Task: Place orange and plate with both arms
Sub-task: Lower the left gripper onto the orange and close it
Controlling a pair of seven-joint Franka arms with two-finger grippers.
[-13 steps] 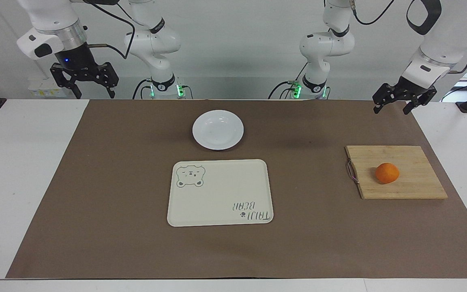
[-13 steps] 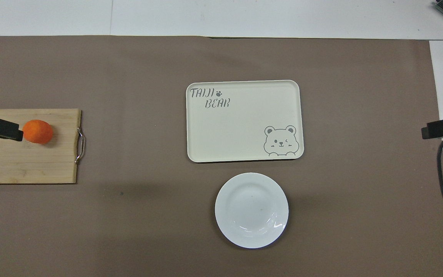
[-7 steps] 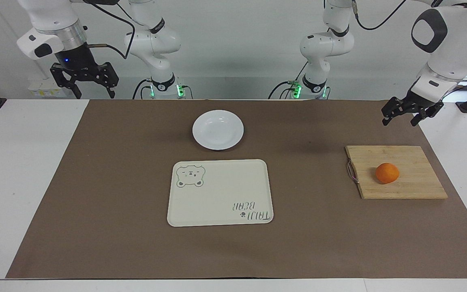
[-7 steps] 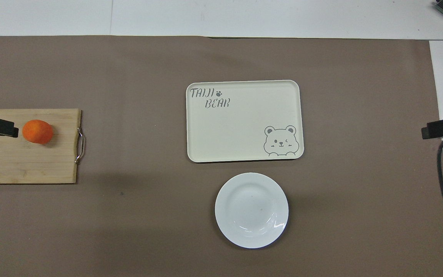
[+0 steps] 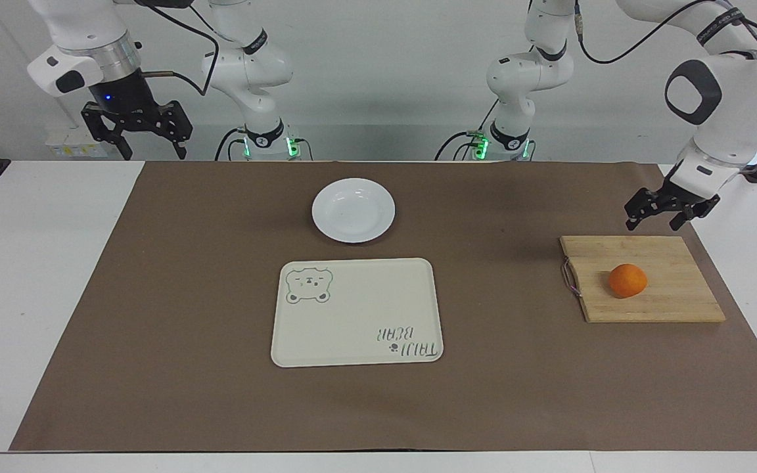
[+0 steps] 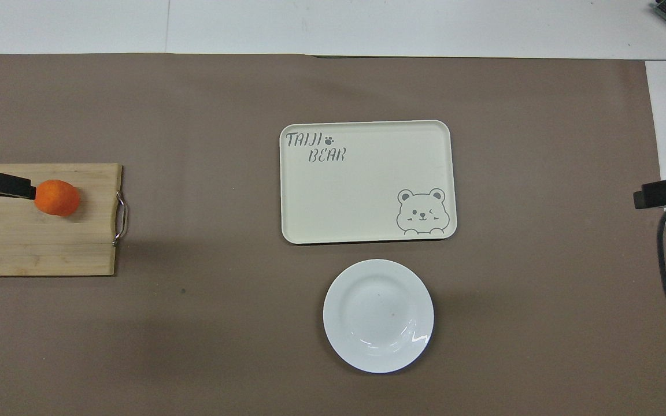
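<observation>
The orange [image 5: 627, 280] lies on a wooden cutting board [image 5: 674, 305] toward the left arm's end of the table, and also shows in the overhead view [image 6: 57, 197]. The white plate [image 5: 353, 210] sits on the brown mat, nearer to the robots than the cream bear tray [image 5: 356, 311]. My left gripper [image 5: 652, 222] is open and empty, in the air over the board. One of its fingers [image 6: 3, 186] shows beside the orange from above. My right gripper [image 5: 137, 146] is open and empty, raised and waiting at the right arm's end.
The cream bear tray [image 6: 367, 181] lies at the middle of the mat, farther from the robots than the plate [image 6: 378, 315]. The board [image 6: 38, 242] has a metal handle on the side toward the tray. A black cable hangs by the right gripper's finger [image 6: 665, 192].
My left gripper has come down and moved toward the cutting board, staying open. The right arm, orange, plate and tray have not moved.
</observation>
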